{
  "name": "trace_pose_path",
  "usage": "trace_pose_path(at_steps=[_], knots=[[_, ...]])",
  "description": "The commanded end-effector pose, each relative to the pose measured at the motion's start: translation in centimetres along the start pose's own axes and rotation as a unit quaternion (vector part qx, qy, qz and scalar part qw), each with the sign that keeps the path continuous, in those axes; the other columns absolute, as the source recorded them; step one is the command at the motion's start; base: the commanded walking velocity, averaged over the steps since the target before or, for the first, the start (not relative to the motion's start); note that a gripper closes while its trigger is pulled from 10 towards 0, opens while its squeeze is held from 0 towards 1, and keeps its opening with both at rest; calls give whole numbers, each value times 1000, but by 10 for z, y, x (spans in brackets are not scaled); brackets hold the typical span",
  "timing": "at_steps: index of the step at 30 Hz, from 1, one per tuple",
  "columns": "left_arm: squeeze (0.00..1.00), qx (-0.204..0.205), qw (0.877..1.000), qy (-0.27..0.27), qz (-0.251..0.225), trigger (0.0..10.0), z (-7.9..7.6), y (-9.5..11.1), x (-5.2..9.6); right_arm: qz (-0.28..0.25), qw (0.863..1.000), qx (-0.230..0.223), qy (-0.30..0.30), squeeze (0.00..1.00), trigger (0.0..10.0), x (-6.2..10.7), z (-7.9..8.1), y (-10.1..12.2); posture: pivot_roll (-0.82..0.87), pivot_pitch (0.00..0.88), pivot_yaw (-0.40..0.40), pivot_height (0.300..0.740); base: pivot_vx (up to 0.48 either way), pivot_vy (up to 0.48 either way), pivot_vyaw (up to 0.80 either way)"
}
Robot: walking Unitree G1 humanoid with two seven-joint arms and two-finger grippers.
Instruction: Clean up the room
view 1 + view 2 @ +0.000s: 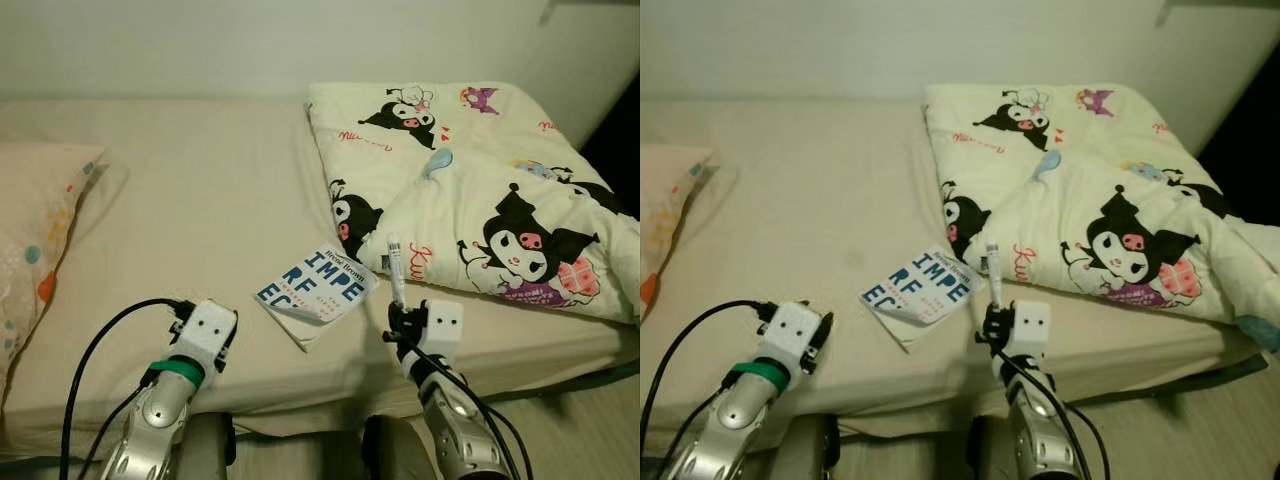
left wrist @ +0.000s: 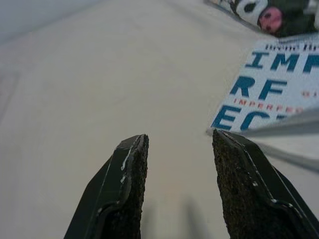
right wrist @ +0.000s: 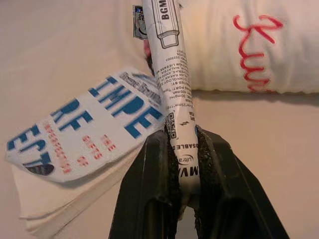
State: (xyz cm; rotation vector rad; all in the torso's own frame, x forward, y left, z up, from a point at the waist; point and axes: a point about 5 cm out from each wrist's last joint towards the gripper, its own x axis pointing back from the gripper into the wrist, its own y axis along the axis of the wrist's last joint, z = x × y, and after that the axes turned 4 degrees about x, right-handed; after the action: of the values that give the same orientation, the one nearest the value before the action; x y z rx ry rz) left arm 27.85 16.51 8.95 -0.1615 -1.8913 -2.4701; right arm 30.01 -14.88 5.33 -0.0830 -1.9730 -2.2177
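Right gripper (image 3: 185, 164) fingers clamped on white tube (image 3: 169, 74) above book (image 1: 320, 290), left gripper (image 2: 179, 189) fingers apart over bed (image 1: 200, 200)

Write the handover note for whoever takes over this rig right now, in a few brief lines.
Right gripper: shut on a white printed tube, held upright above the bed's front edge, beside the book.
Left gripper: open, nothing held, low over the bare sheet to the left of the book.
Book: lies face up on the sheet, near the front edge, with its far corner close to the folded cartoon-print blanket.
Pillow: at the left end of the bed.
Done: tube picked up.
Left: put the tube away, then clear the book off the bed; the open left gripper looks best placed for it.
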Motion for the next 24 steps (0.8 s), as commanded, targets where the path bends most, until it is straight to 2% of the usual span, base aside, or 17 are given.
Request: trace_pose_path(at_steps=[1,3,5,6,8,11,13,16,20,21,24], knots=[[0,10,1000,-1,2,10000,-2,2,0,27,1000,-9,-9,0,10000,3,0,-11,140,0,-43,611,0,0,0],[0,6,1000,-12,-1,10000,-7,3,-2,30,999,-12,-16,0,10000,3,-2,-12,154,0,-38,615,0,0,0],[0,-24,999,-42,-7,10000,-20,8,-5,34,998,-21,-49,0,10000,3,-14,-13,199,0,-48,625,0,0,0],[0,-26,998,-51,-13,10000,-25,14,-7,35,997,-27,-64,0,10000,3,-21,-13,216,0,-44,630,0,0,0],[0,-21,998,-52,-15,10000,-27,16,-7,34,996,-30,-72,0,10000,3,-26,-12,216,0,-44,635,0,0,0],[0,-15,999,-45,-13,10000,-26,15,-7,32,996,-27,-76,0,10000,2,-28,-9,186,0,-24,640,0,0,0],[0,-13,999,-34,-4,10000,-21,6,-3,27,997,-5,-71,0,10000,2,-27,-6,149,0,-2,649,0,0,0],[0,-13,999,-30,-1,10000,-19,3,-2,27,997,5,-69,0,10000,2,-26,-6,149,0,-2,654,0,0,0],[0,4,1000,-11,3,10000,-14,2,-1,28,998,17,-57,0,10000,4,-22,-6,142,0,-22,664,0,0,0],[0,21,1000,1,7,10000,-13,2,-2,30,998,22,-53,0,10000,5,-22,-7,144,0,-25,669,0,0,0],[0,21,1000,-1,9,10000,-16,3,-4,31,998,23,-54,0,10000,7,-24,-6,127,0,-31,679,0,0,0]])
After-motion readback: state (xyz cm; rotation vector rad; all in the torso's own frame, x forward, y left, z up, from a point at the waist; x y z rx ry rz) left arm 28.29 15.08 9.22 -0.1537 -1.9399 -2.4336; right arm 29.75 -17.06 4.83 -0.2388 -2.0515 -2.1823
